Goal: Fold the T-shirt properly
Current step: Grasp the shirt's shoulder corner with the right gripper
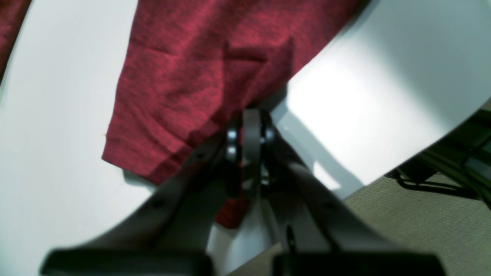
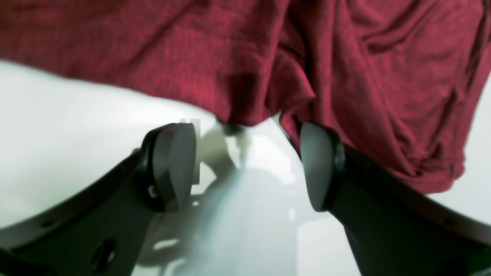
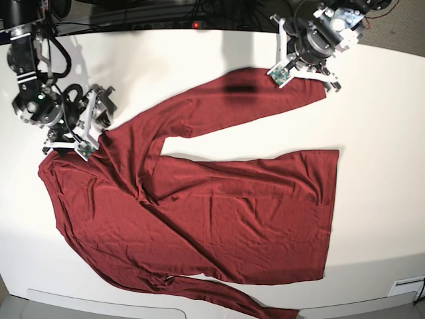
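Observation:
The dark red T-shirt [image 3: 232, 206] lies spread and wrinkled on the white table [image 3: 372, 133], one long sleeve reaching to the back right. My left gripper [image 3: 307, 73] is at that sleeve's end. In the left wrist view its jaws [image 1: 251, 128] are shut on the sleeve's edge beside the cuff [image 1: 145, 153]. My right gripper [image 3: 99, 123] sits at the shirt's upper left corner. The right wrist view shows it open [image 2: 245, 165], low over the bare table, with the bunched shirt fabric [image 2: 364, 76] just beyond its fingertips and nothing between them.
The table's edge [image 1: 422, 149] runs close to the right of my left gripper, with beige carpet [image 1: 422, 218] and black cables [image 1: 460, 161] beyond it. Cables and a power strip [image 3: 192, 25] lie along the table's back edge.

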Available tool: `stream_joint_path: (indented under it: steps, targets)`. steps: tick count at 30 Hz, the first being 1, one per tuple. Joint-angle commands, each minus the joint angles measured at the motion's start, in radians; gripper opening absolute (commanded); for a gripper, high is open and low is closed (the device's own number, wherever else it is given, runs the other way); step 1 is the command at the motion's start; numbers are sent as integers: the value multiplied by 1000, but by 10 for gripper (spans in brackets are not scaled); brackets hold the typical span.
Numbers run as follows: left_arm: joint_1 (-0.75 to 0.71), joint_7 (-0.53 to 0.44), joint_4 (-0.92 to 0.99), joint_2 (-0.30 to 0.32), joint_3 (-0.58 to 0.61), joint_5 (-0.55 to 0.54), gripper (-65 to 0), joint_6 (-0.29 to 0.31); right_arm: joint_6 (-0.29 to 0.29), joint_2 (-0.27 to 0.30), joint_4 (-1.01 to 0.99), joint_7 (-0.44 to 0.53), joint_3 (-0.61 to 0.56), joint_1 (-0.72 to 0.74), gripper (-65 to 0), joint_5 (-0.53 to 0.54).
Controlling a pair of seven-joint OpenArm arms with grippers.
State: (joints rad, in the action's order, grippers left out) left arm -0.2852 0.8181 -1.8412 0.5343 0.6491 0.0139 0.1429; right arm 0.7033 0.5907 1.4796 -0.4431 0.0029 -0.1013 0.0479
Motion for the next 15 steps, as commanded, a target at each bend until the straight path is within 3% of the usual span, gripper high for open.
stream_joint_path:
  steps: [1, 6, 10, 15]
  targets:
    - [-11, 93, 27, 14, 0, 11, -650, 8, -5, 4, -7, 21, 8, 31, -230, 4]
    - [-11, 93, 27, 14, 0, 12, -650, 8, -5, -50, -104, 16, 8, 87, -230, 5]
    - [-11, 93, 27, 14, 0, 12, -650, 8, -5, -50, -119, 0, 8, 85, -240, 8]
    - [-11, 93, 27, 14, 0, 12, -650, 8, -5, -50, -118, -78, 8, 85, -457, 70]
